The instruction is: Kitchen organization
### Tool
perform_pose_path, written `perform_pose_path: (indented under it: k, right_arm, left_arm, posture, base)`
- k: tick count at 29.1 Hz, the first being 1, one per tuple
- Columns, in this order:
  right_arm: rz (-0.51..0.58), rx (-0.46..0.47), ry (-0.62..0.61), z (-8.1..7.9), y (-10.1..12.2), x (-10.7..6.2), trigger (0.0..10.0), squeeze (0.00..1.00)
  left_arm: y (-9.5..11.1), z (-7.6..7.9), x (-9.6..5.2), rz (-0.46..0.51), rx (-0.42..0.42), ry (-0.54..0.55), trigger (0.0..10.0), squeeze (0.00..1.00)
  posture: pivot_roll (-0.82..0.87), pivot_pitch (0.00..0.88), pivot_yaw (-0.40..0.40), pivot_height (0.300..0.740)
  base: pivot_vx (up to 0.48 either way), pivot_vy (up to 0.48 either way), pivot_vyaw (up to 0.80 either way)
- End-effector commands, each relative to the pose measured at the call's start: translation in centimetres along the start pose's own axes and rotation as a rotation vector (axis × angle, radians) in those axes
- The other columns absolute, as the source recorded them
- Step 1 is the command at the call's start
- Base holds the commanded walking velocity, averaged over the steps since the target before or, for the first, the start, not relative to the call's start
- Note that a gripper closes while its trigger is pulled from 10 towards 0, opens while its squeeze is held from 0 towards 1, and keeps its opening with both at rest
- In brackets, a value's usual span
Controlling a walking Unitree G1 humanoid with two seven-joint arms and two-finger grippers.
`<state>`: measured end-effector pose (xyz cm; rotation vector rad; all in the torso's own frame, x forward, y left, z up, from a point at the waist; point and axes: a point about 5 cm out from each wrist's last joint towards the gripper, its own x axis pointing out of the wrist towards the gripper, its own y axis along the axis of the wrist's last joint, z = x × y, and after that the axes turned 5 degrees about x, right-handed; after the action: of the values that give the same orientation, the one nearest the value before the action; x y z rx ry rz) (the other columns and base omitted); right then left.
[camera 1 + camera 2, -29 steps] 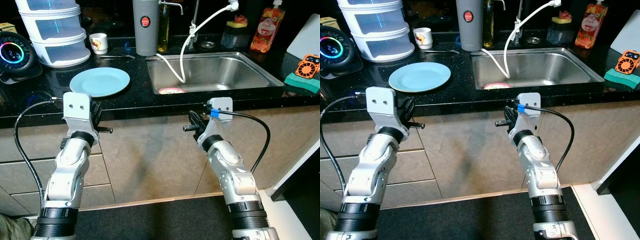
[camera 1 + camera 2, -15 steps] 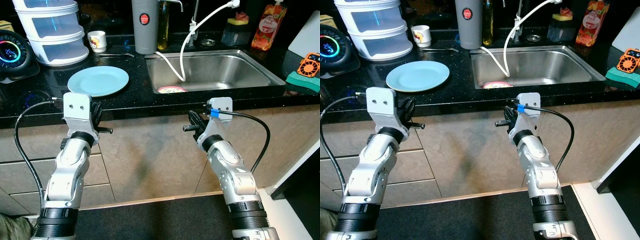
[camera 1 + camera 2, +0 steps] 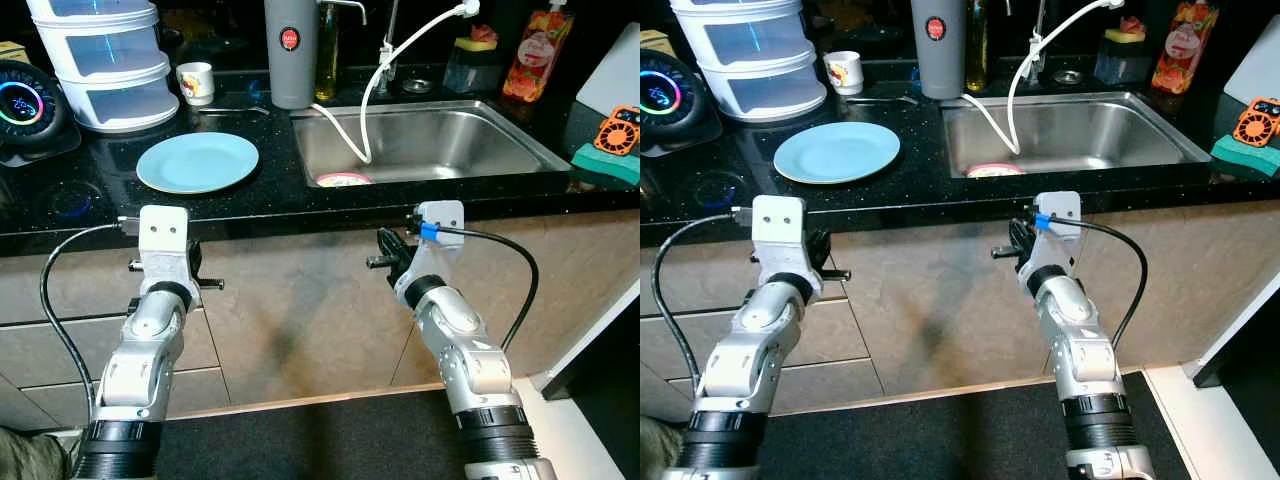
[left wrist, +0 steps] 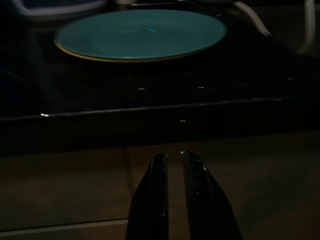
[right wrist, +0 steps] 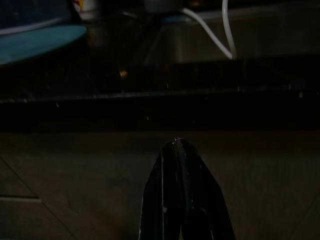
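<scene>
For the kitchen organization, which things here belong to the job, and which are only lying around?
Likely for the job: blue plate, white cup, pink bowl in the sink.

Probably just lying about: stacked containers, grey tumbler, soap bottle, green sponge.

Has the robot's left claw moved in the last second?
Yes. The left gripper has dropped lower: it was higher than the black counter top before, and is now roughly level with it, with the blue plate untouched.
</scene>
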<state>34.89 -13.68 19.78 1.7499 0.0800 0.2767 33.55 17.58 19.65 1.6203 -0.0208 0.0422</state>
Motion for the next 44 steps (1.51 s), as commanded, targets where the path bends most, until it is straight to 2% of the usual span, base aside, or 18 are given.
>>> perform_pose_path:
  k: [1,2,4,6,9,13,18,28,44]
  right_arm:
    - [-0.051,0.015,-0.015,0.1,-1.2,-0.4,10.0,0.0]
    - [-0.051,0.015,-0.015,0.1,-1.2,-0.4,10.0,0.0]
    - [-0.057,0.014,-0.018,0.2,-1.4,-0.5,10.0,0.0]
    - [-0.061,0.01,-0.023,0.3,-1.5,-0.6,10.0,0.0]
    - [-0.046,-0.004,-0.034,0.4,-1.2,-0.6,10.0,0.0]
    - [0.003,-0.015,-0.047,0.6,-0.4,-0.3,10.0,0.0]
    - [0.008,-0.023,-0.047,0.7,-0.1,-0.2,10.0,0.0]
    - [0.036,-0.025,-0.025,0.3,0.7,0.0,10.0,0.0]
    - [0.075,-0.02,0.014,-0.4,1.5,0.5,10.0,0.0]
  left_arm:
    - [-0.6,0.1,0.0,-0.029,-0.036,-0.03,10.0,0.0]
    - [-0.6,0.1,0.0,-0.029,-0.036,-0.03,10.0,0.0]
    - [-0.7,0.1,-0.1,-0.025,0.03,-0.04,10.0,0.0]
    - [-0.6,0.1,-0.1,-0.025,0.059,-0.047,10.0,0.0]
    - [-0.3,0.3,-0.1,-0.012,0.073,-0.062,10.0,0.0]
    - [0.2,0.7,-0.2,0.027,0.19,-0.112,10.0,0.0]
    - [1.6,0.3,0.0,0.1,0.15,-0.072,10.0,0.0]
    - [2.6,-0.8,-0.1,0.147,0.127,-0.002,10.0,0.0]
    - [3.4,-1.1,-0.3,0.196,0.13,0.003,10.0,0.0]
  posture:
    - [-0.06,0.114,0.018,0.74]
    - [-0.06,0.114,0.018,0.74]
    - [-0.06,0.113,0.018,0.74]
    - [-0.06,0.112,0.017,0.74]
    - [-0.06,0.112,0.017,0.74]
    - [-0.06,0.111,0.017,0.74]
    - [-0.06,0.111,0.017,0.74]
    - [-0.06,0.107,0.018,0.74]
    - [-0.06,0.086,0.01,0.74]
  base:
    - [0.0,0.0,0.0]
    - [0.0,0.0,0.0]
    - [0.0,0.0,0.0]
    - [0.0,0.0,0.0]
    - [0.0,0.0,0.0]
    - [0.0,0.0,0.0]
    - [0.0,0.0,0.0]
    - [0.0,0.0,0.0]
    - [0.0,0.0,0.0]
